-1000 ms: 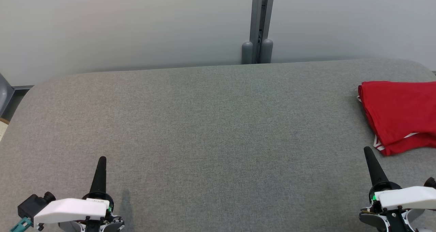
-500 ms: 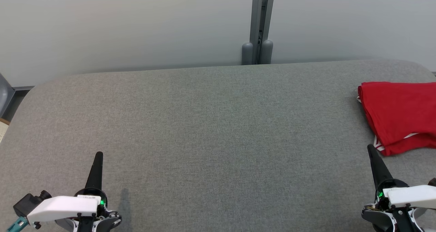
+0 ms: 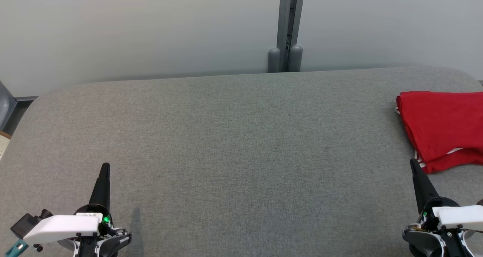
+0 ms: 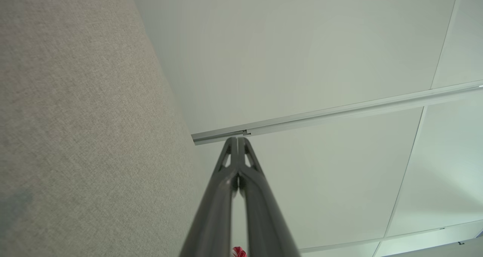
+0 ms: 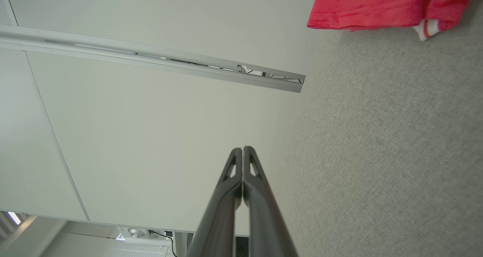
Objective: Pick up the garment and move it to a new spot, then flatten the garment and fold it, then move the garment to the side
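A: So, where's the garment (image 3: pixel 445 128)?
B: Red, folded in layers, lying on the grey pad (image 3: pixel 241 136) at 3 o'clock in head view, cut by the frame edge. White striped trim (image 3: pixel 418 161) pokes out at its 7 o'clock corner
A: Anything holding it?
B: No, it lies free. Right gripper (image 3: pixel 413 163) sits at 5 o'clock of the pad, tip pointing roughly to 12, just beside that trim corner in head view. Not touching, there's a clear gap
A: Jaws?
B: Pressed together, nothing between them. Right wrist view agrees: right fingers (image 5: pixel 222 211) meet along the tip, empty. Garment hem is at 1 o'clock in that view, well apart from the tip
A: Left side?
B: Left gripper (image 3: pixel 105 168) at 7 o'clock of the pad, tip also toward 12, well apart from the garment. Clamped tight on nothing too. Left wrist view shows left fingers (image 4: pixel 217 211) touching at the tip, pad at 9 o'clock, pale wall (image 3: pixel 151 30) beyond
A: Tips resting on the pad?
B: No, both are well above it. Faint shadow on the pad at 3 o'clock of the left gripper base, that's all
A: Background?
B: Grey post (image 3: pixel 288 26) at 12 o'clock behind the pad, standing against the wall
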Available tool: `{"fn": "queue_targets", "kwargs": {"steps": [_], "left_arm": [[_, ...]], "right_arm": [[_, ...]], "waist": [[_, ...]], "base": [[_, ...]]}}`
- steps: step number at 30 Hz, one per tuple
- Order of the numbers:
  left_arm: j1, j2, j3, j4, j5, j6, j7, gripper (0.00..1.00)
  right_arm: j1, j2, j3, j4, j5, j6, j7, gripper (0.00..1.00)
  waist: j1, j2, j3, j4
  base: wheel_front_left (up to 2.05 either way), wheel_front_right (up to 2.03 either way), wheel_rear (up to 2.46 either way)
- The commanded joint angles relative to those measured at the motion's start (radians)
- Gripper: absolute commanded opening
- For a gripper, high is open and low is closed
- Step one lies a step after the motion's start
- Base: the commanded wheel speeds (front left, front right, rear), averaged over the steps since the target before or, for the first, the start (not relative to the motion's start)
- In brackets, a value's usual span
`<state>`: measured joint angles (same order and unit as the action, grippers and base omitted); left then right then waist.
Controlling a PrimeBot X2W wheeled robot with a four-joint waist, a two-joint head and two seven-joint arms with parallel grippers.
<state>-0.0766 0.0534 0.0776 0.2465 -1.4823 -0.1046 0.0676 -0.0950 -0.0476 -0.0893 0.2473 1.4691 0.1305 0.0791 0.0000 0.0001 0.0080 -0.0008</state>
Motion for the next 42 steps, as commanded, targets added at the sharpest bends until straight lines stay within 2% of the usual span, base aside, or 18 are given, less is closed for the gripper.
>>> {"fn": "queue_targets", "kwargs": {"steps": [1, 20, 42], "left_arm": [[-0.023, 0.007, 0.006, -0.005, -0.012, -0.006, 0.004, 0.0], [-0.04, 0.006, 0.032, -0.002, -0.139, -0.031, 0.043, 0.0], [-0.039, 0.003, 0.034, -0.002, -0.135, -0.03, 0.045, 0.0]], "right_arm": [[-0.016, -0.009, -0.005, -0.005, 0.016, 0.0, 0.005, 0.0], [-0.016, -0.009, -0.023, -0.004, 0.15, 0.0, 0.036, 0.0], [-0.017, -0.008, -0.024, -0.004, 0.146, 0.0, 0.036, 0.0]], "waist": [[0.0, -0.0001, 0.0, 0.0], [0.0, -0.0001, -0.005, 0.001], [0.0, -0.0001, -0.005, 0.001]], "base": [[0.0, 0.0, 0.0], [0.0, 0.0, 0.0], [0.0, 0.0, 0.0]]}}
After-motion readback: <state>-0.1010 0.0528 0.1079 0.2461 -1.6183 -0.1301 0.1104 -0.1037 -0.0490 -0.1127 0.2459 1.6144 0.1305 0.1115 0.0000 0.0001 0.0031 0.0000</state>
